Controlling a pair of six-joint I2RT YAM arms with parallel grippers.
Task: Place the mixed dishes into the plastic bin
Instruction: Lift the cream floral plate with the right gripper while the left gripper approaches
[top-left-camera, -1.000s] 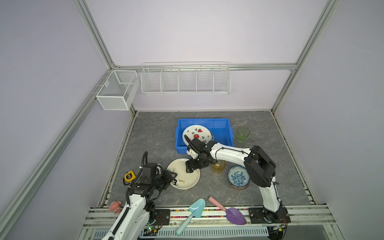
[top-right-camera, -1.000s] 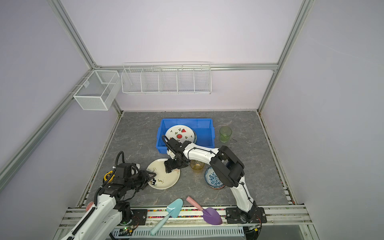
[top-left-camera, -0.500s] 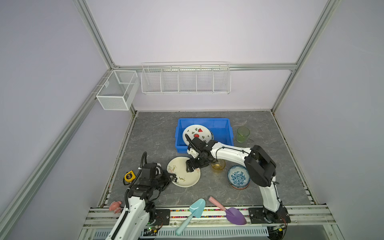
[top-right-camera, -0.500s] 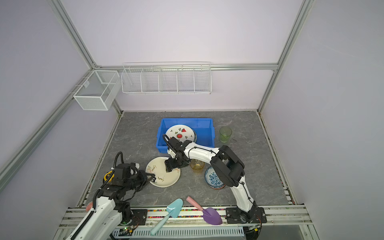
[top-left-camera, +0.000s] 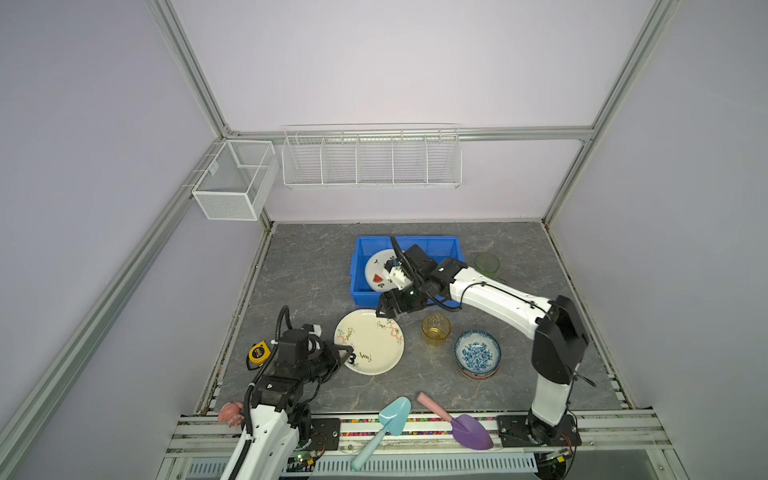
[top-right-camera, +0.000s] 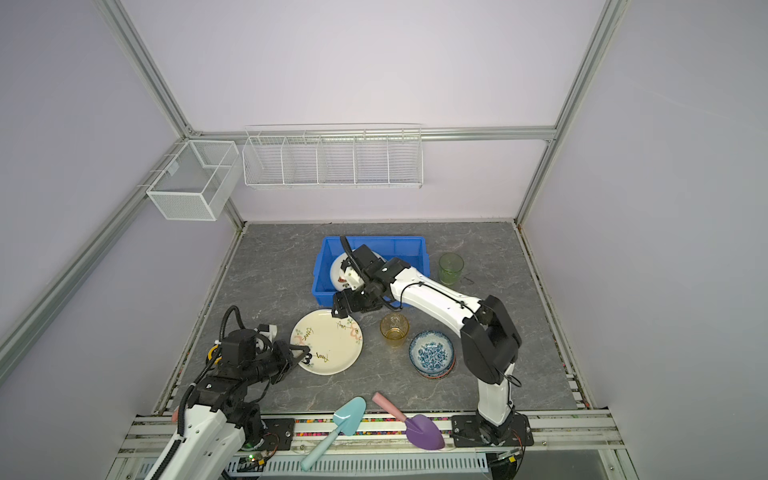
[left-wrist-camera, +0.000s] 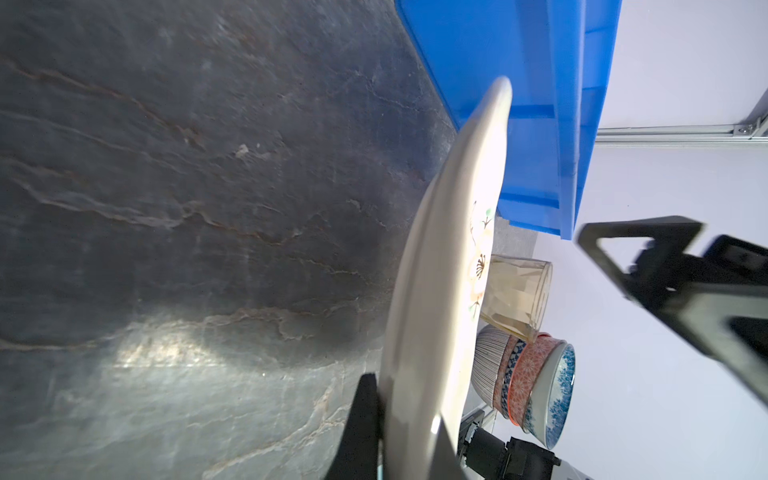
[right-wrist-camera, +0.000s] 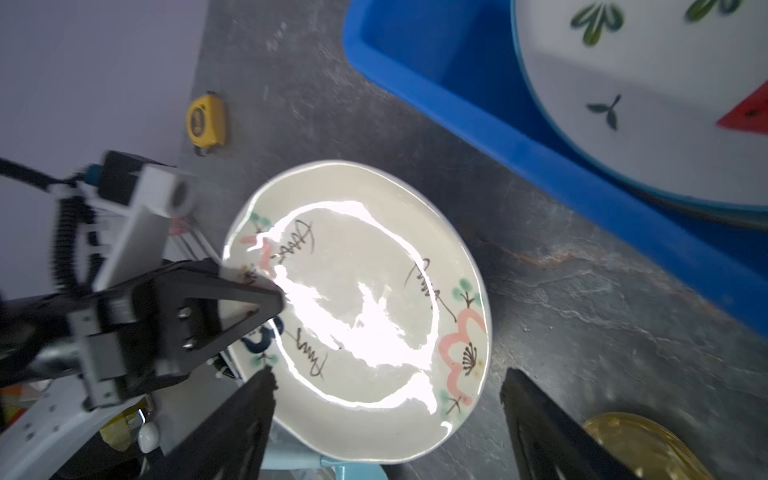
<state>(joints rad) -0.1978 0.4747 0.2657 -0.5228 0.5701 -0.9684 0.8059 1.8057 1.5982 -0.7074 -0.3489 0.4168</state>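
Observation:
A cream scribbled plate (top-left-camera: 372, 347) (top-right-camera: 328, 347) is held just above the grey table in front of the blue plastic bin (top-left-camera: 361, 297) (top-right-camera: 322, 291). My left gripper (top-left-camera: 348, 353) (left-wrist-camera: 405, 424) is shut on the plate's near left rim. My right gripper (top-left-camera: 384, 313) (right-wrist-camera: 386, 374) hangs open over the plate's far edge, holding nothing. A watermelon-print plate (top-left-camera: 376, 272) (right-wrist-camera: 644, 104) lies in the bin. To the right of the cream plate stand an amber tumbler (top-left-camera: 435, 329) (left-wrist-camera: 515, 295) and a stack of small bowls (top-left-camera: 477, 353) (left-wrist-camera: 536, 386). A green tumbler (top-left-camera: 487, 266) stands right of the bin.
A yellow tape measure (top-left-camera: 258, 352) (right-wrist-camera: 205, 120) lies by the left arm. A teal shovel (top-left-camera: 388, 424) and a purple shovel (top-left-camera: 465, 428) rest at the front rail. White wire baskets (top-left-camera: 370, 158) hang on the back wall.
My left gripper's jaws have closed on the cream plate's rim. The plate has barely shifted. The right gripper stays open and has moved back toward the bin.

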